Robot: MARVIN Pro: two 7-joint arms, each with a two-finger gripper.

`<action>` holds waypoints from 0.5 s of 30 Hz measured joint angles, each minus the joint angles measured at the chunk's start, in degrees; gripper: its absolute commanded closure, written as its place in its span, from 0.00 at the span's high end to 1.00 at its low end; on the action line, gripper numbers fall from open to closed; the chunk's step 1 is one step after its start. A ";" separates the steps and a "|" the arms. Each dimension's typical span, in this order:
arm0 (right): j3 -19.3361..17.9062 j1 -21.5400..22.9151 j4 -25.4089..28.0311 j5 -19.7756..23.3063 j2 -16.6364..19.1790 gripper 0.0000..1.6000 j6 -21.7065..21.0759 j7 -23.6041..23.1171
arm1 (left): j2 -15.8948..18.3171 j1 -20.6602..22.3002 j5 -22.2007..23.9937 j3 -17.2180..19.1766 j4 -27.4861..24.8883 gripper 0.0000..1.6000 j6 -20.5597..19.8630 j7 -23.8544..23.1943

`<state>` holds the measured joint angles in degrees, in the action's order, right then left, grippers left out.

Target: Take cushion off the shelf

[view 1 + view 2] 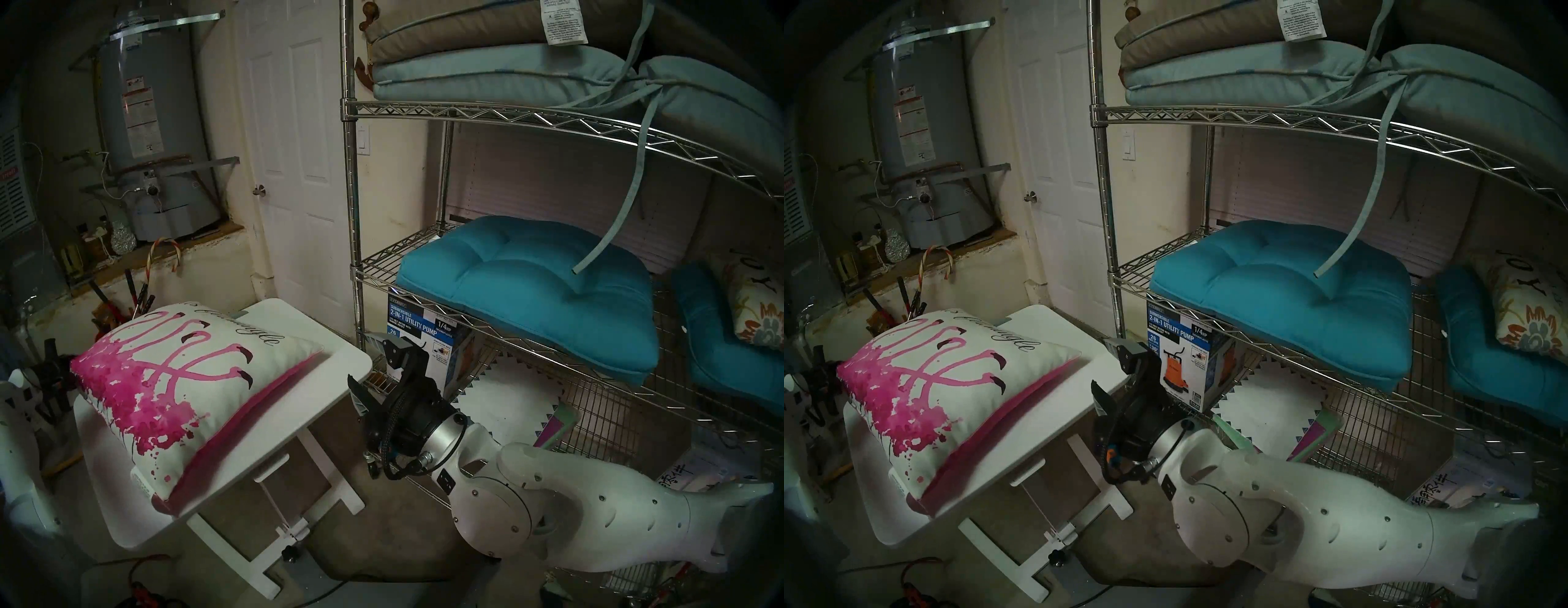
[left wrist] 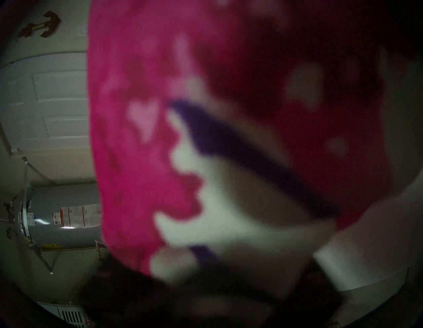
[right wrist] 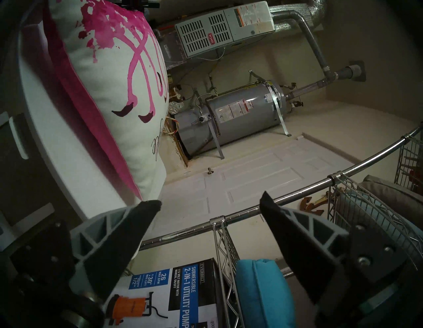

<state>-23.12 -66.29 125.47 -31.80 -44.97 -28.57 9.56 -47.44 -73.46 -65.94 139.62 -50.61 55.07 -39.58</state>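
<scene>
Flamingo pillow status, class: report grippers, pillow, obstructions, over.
Right gripper open, empty, beside the small white table. Left gripper shut. White flamingo-print pillow off the chrome wire shelf, on that table. Nothing in the way.

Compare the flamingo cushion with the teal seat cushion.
The flamingo cushion lies on the white table; the teal seat cushion sits on the wire shelf. The flamingo cushion is white with a pink print and script; the teal one is plain and tufted. Both lie flat.
</scene>
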 measured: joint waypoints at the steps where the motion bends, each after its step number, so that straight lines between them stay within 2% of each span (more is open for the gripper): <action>1: -0.06 -0.18 0.00 -0.06 0.03 1.00 -0.11 0.18 | 0.52 0.68 -0.34 -0.65 1.10 1.00 0.00 0.40; 8: -0.41 -0.99 0.08 -0.44 0.08 1.00 -0.56 1.02 | 2.94 3.01 -2.14 -3.70 6.14 1.00 0.00 3.74; 15: -0.55 -1.16 -0.03 -0.75 -0.11 1.00 -0.44 1.26 | 4.79 3.13 -3.45 -6.00 8.94 1.00 0.01 8.13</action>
<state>-23.67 -67.45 125.44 -32.55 -45.08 -29.01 10.82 -42.65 -70.33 -69.40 133.62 -41.67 55.08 -31.45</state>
